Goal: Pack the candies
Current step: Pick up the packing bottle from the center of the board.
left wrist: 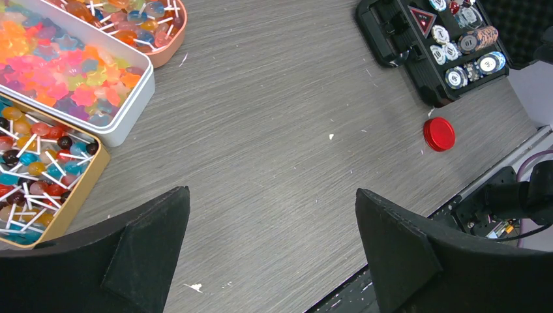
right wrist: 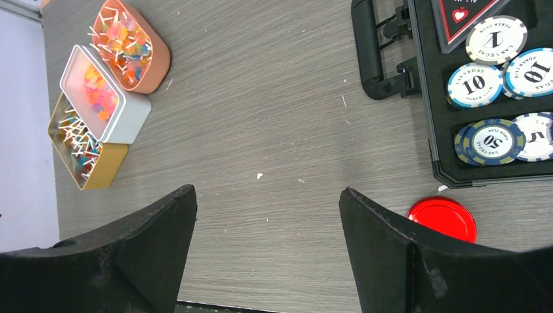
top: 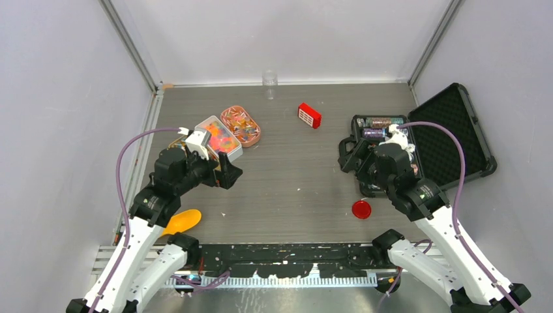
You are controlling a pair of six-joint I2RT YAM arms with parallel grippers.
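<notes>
The candies lie in three open tins at the left. A white tin holds bright gummies, a gold tin holds unwrapped sweets on sticks, and a pink oval tin holds mixed candies. All three tins show small in the right wrist view, the white one in the middle. My left gripper is open and empty, over bare table just right of the tins. My right gripper is open and empty, beside the black case.
An open black case with poker chips stands at the right. A red round disc lies on the table in front of it. A yellow scoop lies at the near left. A red striped box and a clear jar stand at the back.
</notes>
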